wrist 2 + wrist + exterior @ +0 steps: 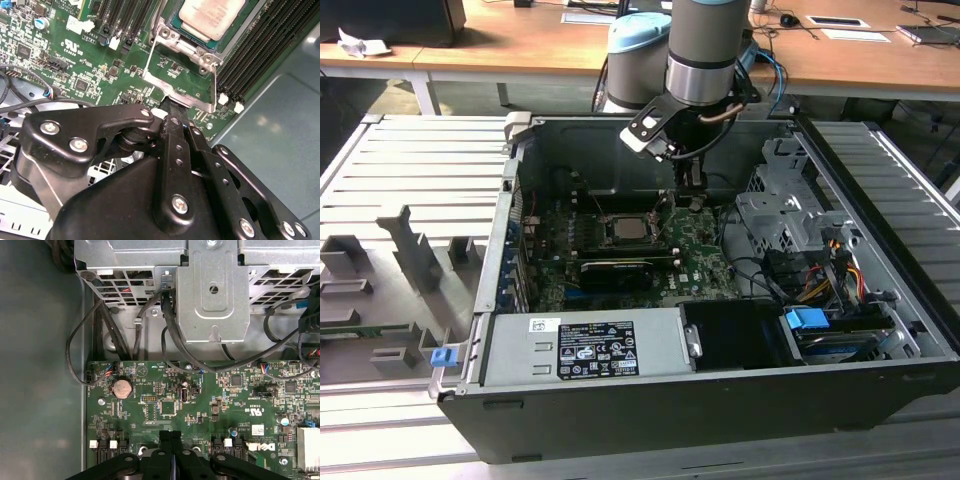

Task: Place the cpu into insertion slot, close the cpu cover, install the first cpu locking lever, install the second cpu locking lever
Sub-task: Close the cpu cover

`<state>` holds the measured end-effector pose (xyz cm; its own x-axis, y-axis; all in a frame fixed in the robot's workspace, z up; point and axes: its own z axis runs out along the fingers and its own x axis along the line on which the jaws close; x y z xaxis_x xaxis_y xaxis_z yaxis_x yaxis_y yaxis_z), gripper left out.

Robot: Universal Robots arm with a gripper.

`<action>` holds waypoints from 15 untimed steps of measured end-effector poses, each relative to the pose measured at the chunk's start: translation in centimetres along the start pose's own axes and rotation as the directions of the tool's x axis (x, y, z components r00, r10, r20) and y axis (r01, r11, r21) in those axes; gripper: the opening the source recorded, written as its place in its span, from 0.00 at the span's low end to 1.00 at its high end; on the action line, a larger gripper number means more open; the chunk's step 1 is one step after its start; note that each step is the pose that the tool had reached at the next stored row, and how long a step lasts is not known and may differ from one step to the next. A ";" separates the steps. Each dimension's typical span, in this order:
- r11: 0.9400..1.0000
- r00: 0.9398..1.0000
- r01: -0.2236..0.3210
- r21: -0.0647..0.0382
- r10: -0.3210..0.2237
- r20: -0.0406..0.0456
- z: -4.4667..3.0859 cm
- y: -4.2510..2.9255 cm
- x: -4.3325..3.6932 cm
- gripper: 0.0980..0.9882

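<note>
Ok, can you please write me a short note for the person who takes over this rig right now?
Gripper: shut, tips at the outer edge of the cpu cover; I cannot tell whether it pinches that edge.
The cpu sits in the insertion slot.
The cover is swung open, away from the slot; the green board shows through its window.
Done: cpu placed.
Left: closing the cover, then both lever steps.
</note>
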<state>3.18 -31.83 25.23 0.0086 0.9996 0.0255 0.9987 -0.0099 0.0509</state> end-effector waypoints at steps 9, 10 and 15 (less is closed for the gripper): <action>1.000 1.000 0.000 0.000 0.000 0.000 -0.01 -0.32 0.00 0.01; 1.000 1.000 0.000 0.000 0.000 0.000 -0.02 -0.35 0.00 0.01; 1.000 1.000 0.000 0.000 0.000 0.000 -0.03 -0.57 -0.01 0.01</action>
<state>2.60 -31.83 25.22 0.0086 0.9996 0.0255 0.9987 -0.0099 0.0508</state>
